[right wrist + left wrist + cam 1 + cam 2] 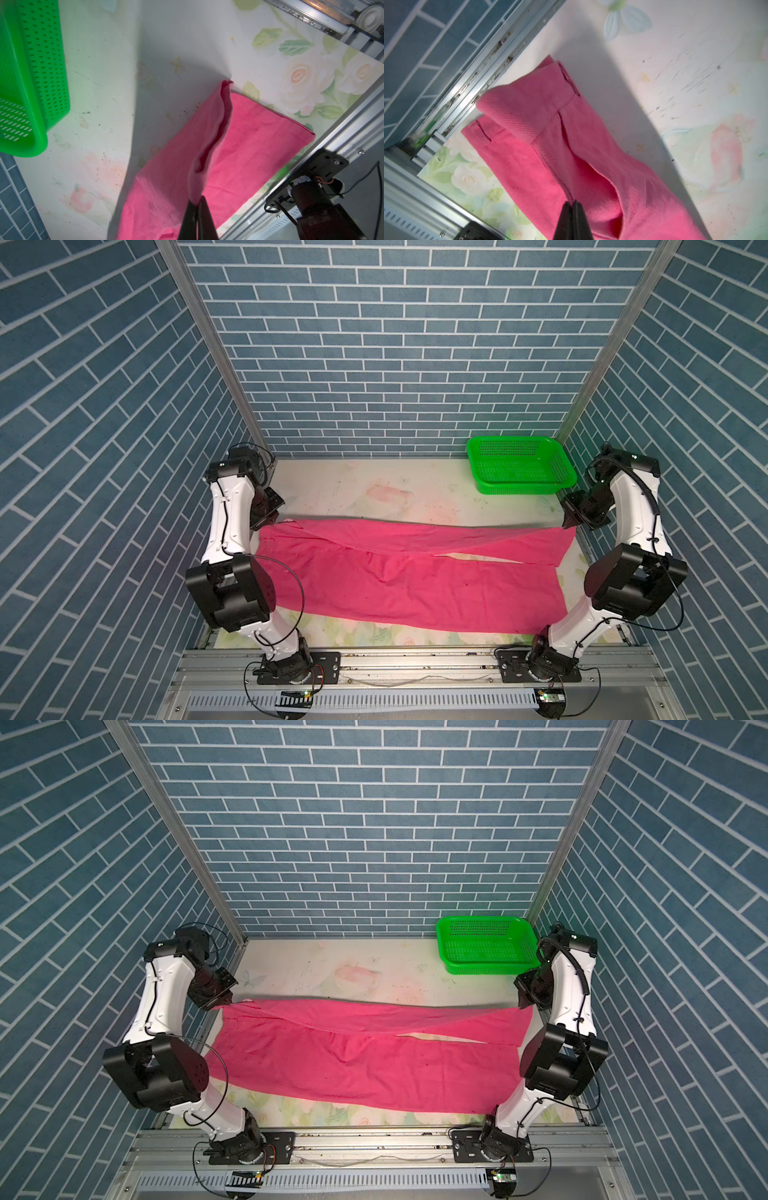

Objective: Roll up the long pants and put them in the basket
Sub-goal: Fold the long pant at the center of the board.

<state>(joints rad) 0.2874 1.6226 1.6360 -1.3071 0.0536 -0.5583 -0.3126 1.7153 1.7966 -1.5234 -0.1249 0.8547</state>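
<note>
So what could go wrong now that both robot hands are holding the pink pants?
The left gripper and right gripper each pinch only a thin edge of the long pants, so the cloth might slip out. Only the far side is lifted and stretched, while the rest lies on the table, so it may fold crookedly.

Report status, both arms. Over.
Left fingers shut on pants near waist. Right fingers shut on leg cuff. Far edge lifted, nothing rolled. Basket clear, far corner.
</note>
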